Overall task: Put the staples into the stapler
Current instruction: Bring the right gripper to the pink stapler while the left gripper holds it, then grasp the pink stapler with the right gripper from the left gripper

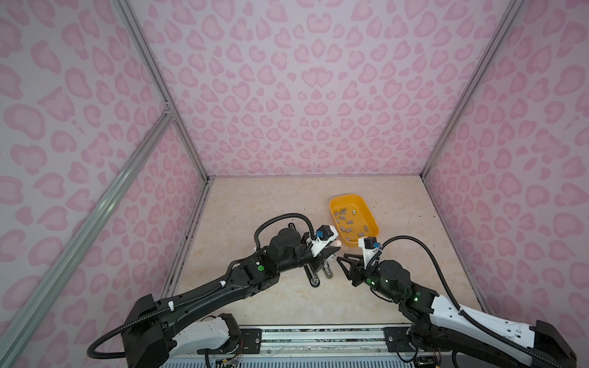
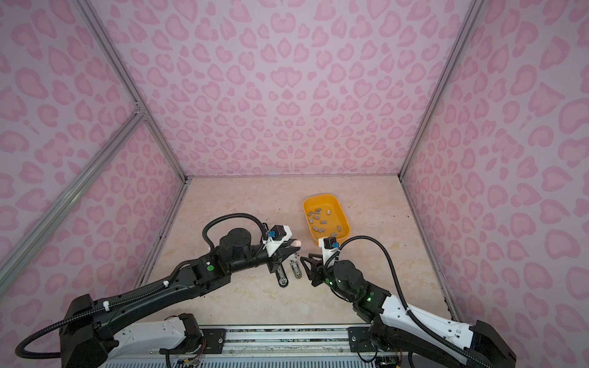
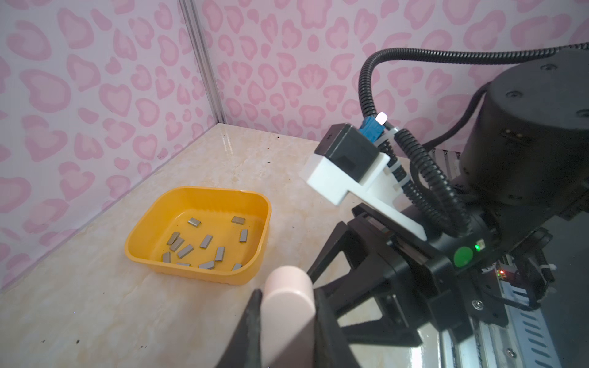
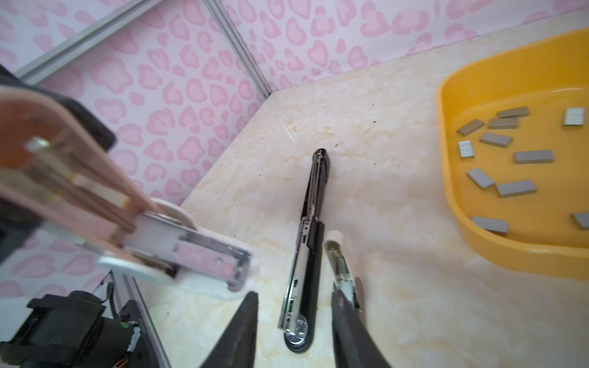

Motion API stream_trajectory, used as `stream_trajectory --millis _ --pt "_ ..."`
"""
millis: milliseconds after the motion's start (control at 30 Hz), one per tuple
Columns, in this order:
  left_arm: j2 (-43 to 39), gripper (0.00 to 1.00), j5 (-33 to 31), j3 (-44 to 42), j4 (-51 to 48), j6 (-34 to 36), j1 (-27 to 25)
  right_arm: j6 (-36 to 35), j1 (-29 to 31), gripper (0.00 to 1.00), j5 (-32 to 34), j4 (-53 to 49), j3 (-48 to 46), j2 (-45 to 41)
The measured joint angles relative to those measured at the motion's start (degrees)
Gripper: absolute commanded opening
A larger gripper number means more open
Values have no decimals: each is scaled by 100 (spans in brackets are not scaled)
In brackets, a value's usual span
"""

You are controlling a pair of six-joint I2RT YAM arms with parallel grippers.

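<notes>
My left gripper (image 1: 331, 252) (image 3: 288, 294) is shut on a pale pink stapler (image 3: 288, 318) and holds it above the table. In the right wrist view the pink stapler (image 4: 79, 178) hangs swung open, its metal channel (image 4: 197, 251) facing out. My right gripper (image 1: 345, 259) (image 4: 294, 296) is open just right of it, holding nothing. Below its jaws a black stapler (image 4: 306, 255) (image 1: 314, 277) lies opened flat on the table. The staples (image 1: 349, 221) (image 3: 204, 242) (image 4: 516, 188), several short grey strips, lie loose in a yellow tray (image 1: 347, 196) (image 3: 197, 189).
A small white and silver stapler (image 4: 339, 264) (image 2: 296, 269) lies beside the black one (image 2: 282, 277), close to one right finger. The yellow tray (image 2: 320, 196) sits behind both grippers. Pink patterned walls enclose the beige table on three sides.
</notes>
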Motion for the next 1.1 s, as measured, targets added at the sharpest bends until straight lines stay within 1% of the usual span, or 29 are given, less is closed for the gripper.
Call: stream_trajectory --millis 67,167,233,333,433,567,767,900,1000,1100 --pt "-199 4 -46 -162 -11 87 26 -140 -28 52 111 -2 -195 -238" --pt "-514 4 -90 -422 -39 229 52 -459 -35 60 35 122 -439 -610" --pt "-717 4 -50 -595 -46 317 59 -741 -35 65 -282 227 -557 -833" --pt "-874 4 232 -717 -109 472 59 -1075 0 68 -868 479 -651 -1032" --pt "-863 4 660 -702 -225 608 61 -1287 72 67 -1338 719 -684 -1043" --pt "-660 4 1200 -479 -442 732 63 -1480 229 65 -1683 894 -590 -752" --pt "-361 4 1845 -212 -660 782 63 -1762 573 65 -1888 953 -278 -96" --pt "-297 4 2192 -170 -811 850 63 -1928 691 64 -1908 1067 -210 48" --pt "-297 4 2393 -170 -898 898 63 -2020 702 59 -1840 1115 -210 42" --pt "-297 4 2544 -164 -901 986 63 -2090 704 54 -1947 1182 -210 48"
